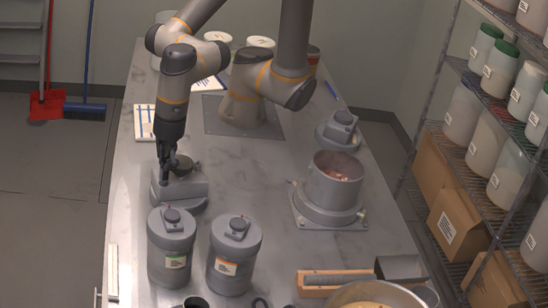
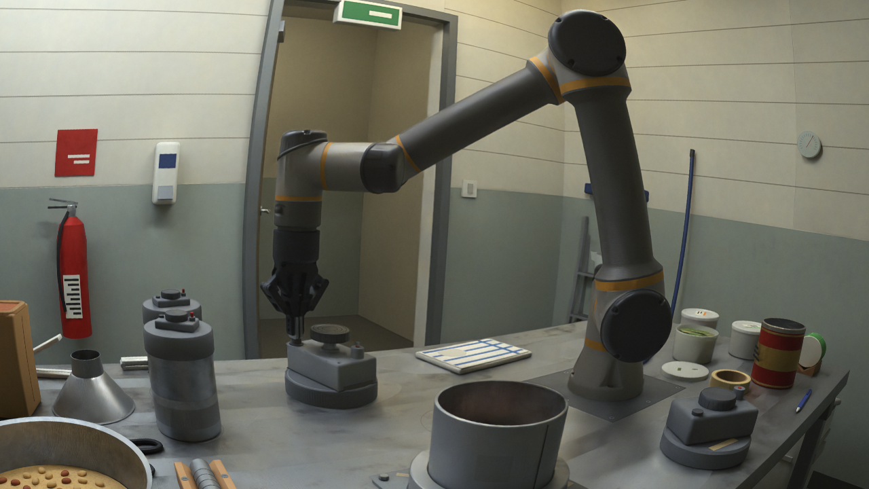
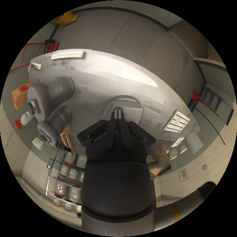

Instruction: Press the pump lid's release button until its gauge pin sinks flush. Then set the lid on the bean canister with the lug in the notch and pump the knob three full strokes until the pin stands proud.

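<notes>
The pump lid (image 1: 180, 188) (image 2: 331, 371) sits on the table's left side, a grey block on a round base with a dark ribbed knob (image 1: 184, 164) (image 2: 329, 333) on top. My gripper (image 1: 164, 182) (image 2: 295, 340) (image 3: 117, 111) stands upright with its fingers closed and empty, their tips down on the lid's top at the end beside the knob. The button under the tips is hidden. The open bean canister (image 1: 336, 177) (image 2: 495, 435) stands on its base plate to the right, with beans inside.
Two lidded canisters (image 1: 171, 246) (image 1: 234, 254) stand in front of the pump lid. A second loose pump lid (image 1: 340, 130) (image 2: 708, 429) lies behind the open canister. A striped pad (image 1: 144, 122), a funnel (image 2: 91, 389), a bowl (image 1: 374, 295) and wire shelving are around.
</notes>
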Robot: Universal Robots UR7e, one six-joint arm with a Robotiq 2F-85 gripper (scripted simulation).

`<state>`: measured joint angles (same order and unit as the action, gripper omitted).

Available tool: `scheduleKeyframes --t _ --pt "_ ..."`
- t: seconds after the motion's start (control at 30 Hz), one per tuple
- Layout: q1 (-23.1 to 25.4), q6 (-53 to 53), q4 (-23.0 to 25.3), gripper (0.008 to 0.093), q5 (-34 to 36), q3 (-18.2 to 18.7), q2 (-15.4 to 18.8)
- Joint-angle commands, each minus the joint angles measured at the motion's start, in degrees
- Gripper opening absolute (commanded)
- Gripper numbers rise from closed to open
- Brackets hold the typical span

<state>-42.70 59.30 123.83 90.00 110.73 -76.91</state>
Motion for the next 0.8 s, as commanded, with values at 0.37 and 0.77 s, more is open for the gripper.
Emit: scheduleKeyframes --t 0.37,0.77 --pt "0.0 0.0 0.68 0.008 0.0 0.5 0.1" --pt "0.0 0.0 1.27 0.008 0.0 0.81 0.38"
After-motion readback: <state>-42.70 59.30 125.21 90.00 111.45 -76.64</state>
